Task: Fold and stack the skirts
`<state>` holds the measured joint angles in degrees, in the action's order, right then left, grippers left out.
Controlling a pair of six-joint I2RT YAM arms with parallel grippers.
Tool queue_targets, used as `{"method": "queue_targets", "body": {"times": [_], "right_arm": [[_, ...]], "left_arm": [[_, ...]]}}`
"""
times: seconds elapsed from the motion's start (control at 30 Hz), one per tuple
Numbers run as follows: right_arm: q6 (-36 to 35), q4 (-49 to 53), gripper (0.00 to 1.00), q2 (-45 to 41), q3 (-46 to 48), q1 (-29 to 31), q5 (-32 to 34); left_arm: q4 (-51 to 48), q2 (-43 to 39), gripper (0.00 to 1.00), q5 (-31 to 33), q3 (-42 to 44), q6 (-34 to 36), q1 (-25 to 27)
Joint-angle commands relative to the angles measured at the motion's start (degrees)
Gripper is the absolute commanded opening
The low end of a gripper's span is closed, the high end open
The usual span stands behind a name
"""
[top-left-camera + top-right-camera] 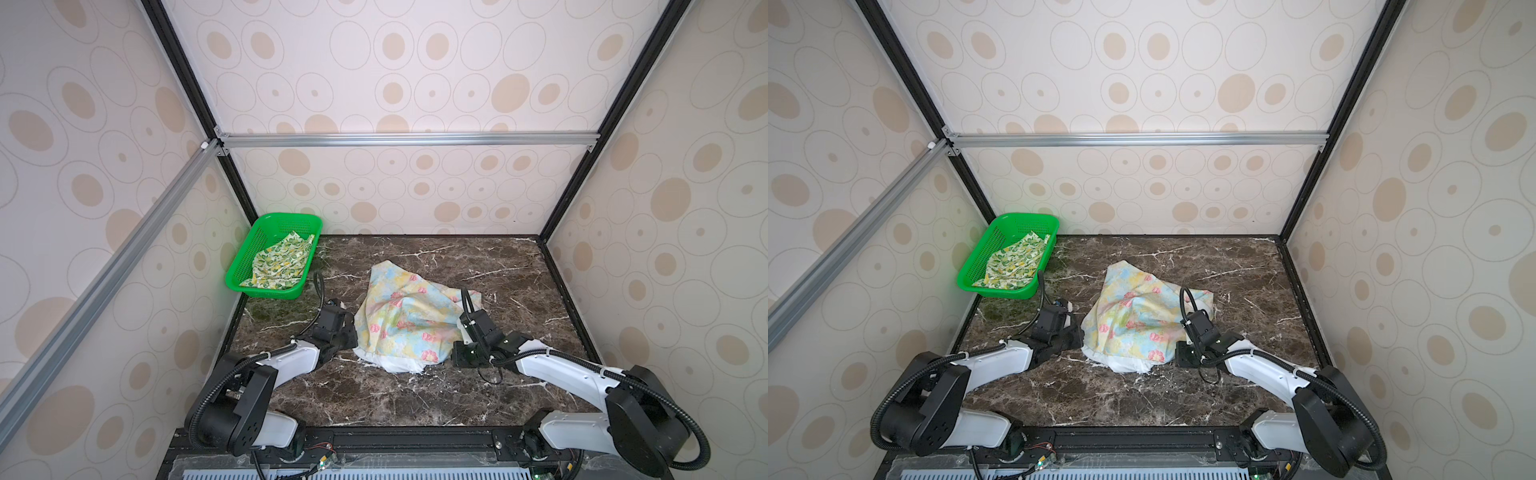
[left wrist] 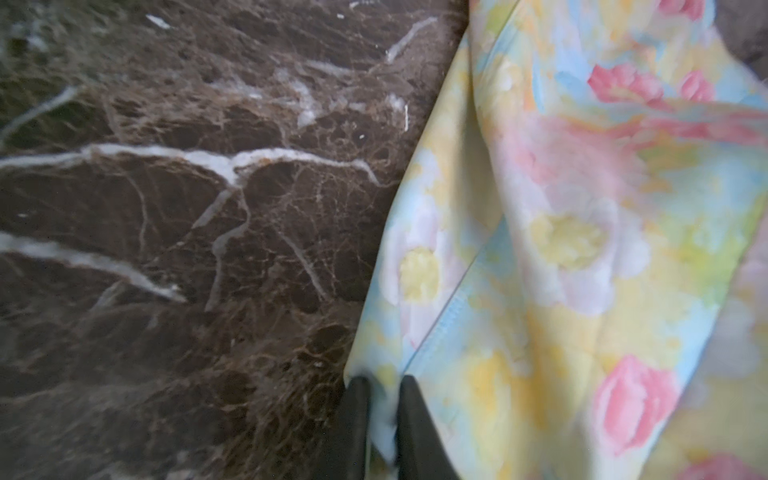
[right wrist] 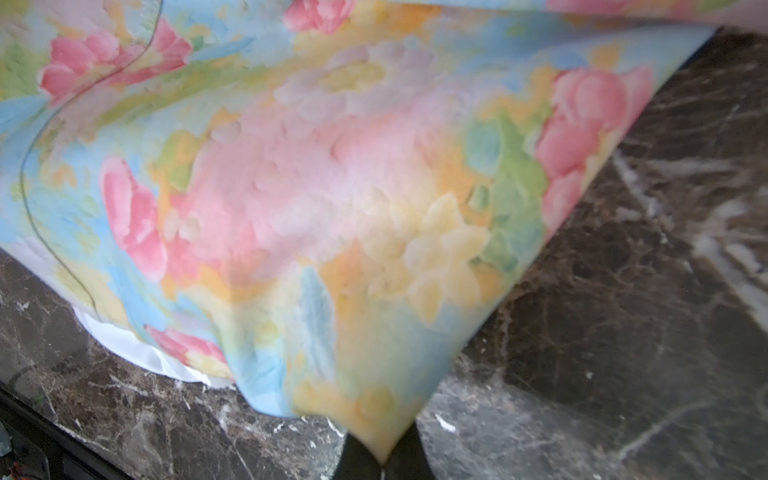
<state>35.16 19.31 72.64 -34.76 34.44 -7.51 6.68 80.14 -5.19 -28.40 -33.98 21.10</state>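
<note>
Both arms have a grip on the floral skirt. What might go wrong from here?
1. The left gripper pinches only the very edge of the floral skirt, so the cloth may slip out under tension.
2. The right gripper holds just a corner tip, which carries the same risk.
3. The white lining pokes out at the near hem and the cloth is rumpled, so a fold made now would likely trap creases.

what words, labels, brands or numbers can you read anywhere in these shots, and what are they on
None: no readable text shows in any view.
floral skirt: flower print only, no tag showing.
lemon skirt: lemons and leaves only.
green basket: plain mesh, no label.
walls: oval pattern only.
marble tabletop: veins only.
Any marking on the robot arms is too small to tell.
</note>
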Motion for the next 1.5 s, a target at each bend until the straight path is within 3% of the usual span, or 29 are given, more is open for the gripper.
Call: {"method": "queue_targets", "body": {"times": [0.0, 0.13, 0.3, 0.67, 0.8, 0.9, 1.0, 1.1, 1.23, 1.43, 1.47], "right_arm": [[0.76, 1.76, 0.0, -0.72, -2.03, 0.26, 0.65], [-0.71, 7.06, 0.0, -1.46, -7.65, 0.13, 1.87], [-4.99, 17.01, 0.0, -2.03, -20.19, -2.65, 2.43], [-6.18, 33.99, 0.0, -4.77, -42.78, -16.0, -9.0], [-4.13, 30.04, 0.0, -5.91, -32.89, -21.53, -15.54], [-3.97, 27.36, 0.0, -3.4, -24.72, -22.48, -18.58], [-3.11, 25.99, 0.0, -2.76, -23.14, -22.39, -25.53], [-2.74, 23.37, 0.0, -5.63, -21.58, -22.55, -21.92], [-5.34, 25.6, 0.0, 0.25, -19.26, -22.75, -21.94], [-1.62, 15.43, 0.0, 4.57, -7.89, -22.7, -20.76], [-1.43, 14.35, 0.0, 5.35, -6.85, -22.75, -20.38]], "left_arm": [[-0.66, 0.12, 0.0, 1.32, -1.57, 0.46, -0.41], [-6.71, -1.95, 0.0, 5.67, -5.68, 1.86, -0.41], [-17.1, -4.53, 0.0, 12.81, -17.31, 5.52, -0.38], [-34.08, -5.92, 0.0, 20.97, -42.78, 13.22, -1.07], [-36.86, -6.05, 0.0, 23.89, -42.74, 15.15, -1.32], [-36.21, -5.32, 0.0, 18.42, -39.99, 14.7, -1.55], [-37.76, -4.74, 0.0, 16.88, -38.8, 13.9, -1.59], [-34.64, -6.65, 0.0, 14.1, -35.2, 14.36, -1.59], [-32.44, -3.7, 0.0, 7.28, -31.59, 12.83, -1.59], [-26.54, 0.05, 0.0, 1.62, -22.85, 10.06, -1.59], [-25.39, 0.42, 0.06, 0.24, -21.53, 9.66, -1.59]]}}
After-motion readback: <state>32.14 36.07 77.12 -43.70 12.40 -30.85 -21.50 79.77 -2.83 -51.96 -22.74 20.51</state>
